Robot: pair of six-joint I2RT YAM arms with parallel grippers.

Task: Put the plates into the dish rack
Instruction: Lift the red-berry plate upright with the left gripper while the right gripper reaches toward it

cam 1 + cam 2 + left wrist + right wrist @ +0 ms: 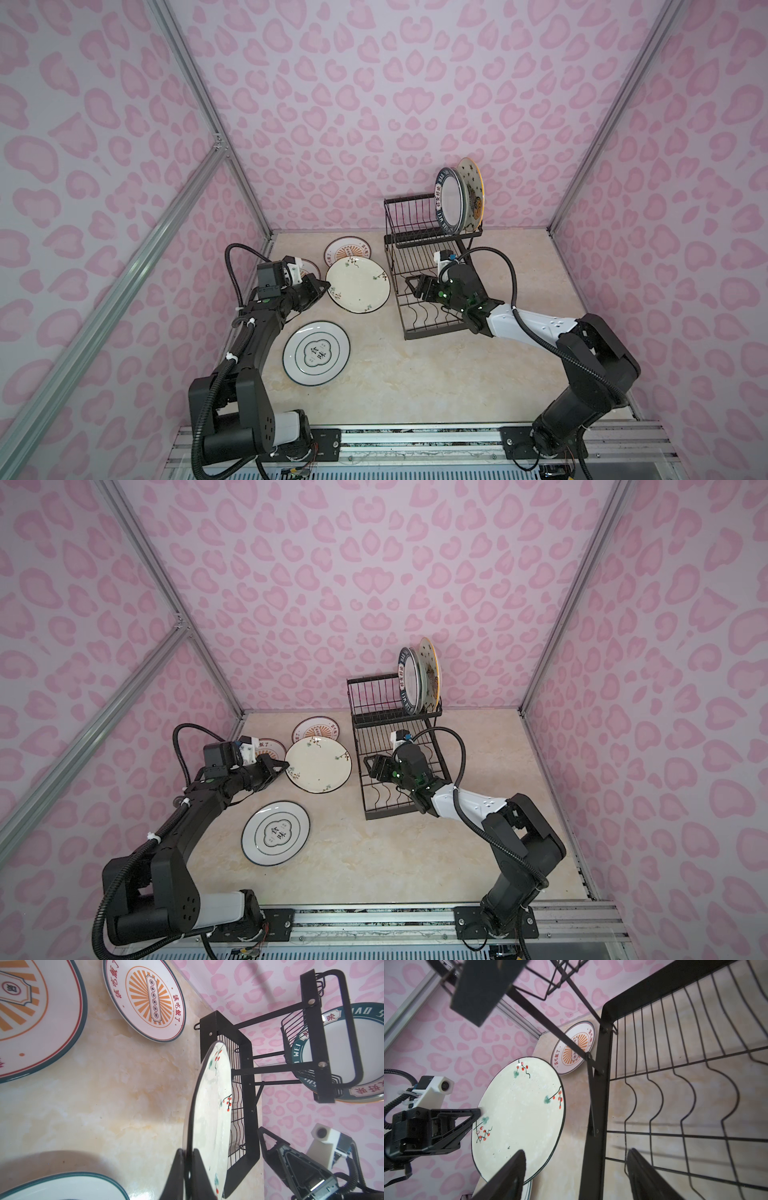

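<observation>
My left gripper (328, 286) (188, 1150) is shut on the rim of the cream branch plate (357, 284) (209, 1115) (519, 1118), which it holds tilted, just left of the dish rack (432, 232) (390, 704) (604, 1084). My right gripper (410, 286) (576, 1151) is open and empty over the left edge of the rack's lower tray. A navy-lettered plate (451, 199) and a star-and-cat plate (473, 187) stand upright in the raised basket. Flat on the table lie two orange-sunburst plates (347, 249) (25, 1012) and a green-ringed emblem plate (316, 352).
Pink patterned walls with aluminium posts (199, 104) close in three sides. Both arm bases sit on a rail (415, 440) at the front edge. The nearer sunburst plate (311, 268) is partly hidden under my left wrist.
</observation>
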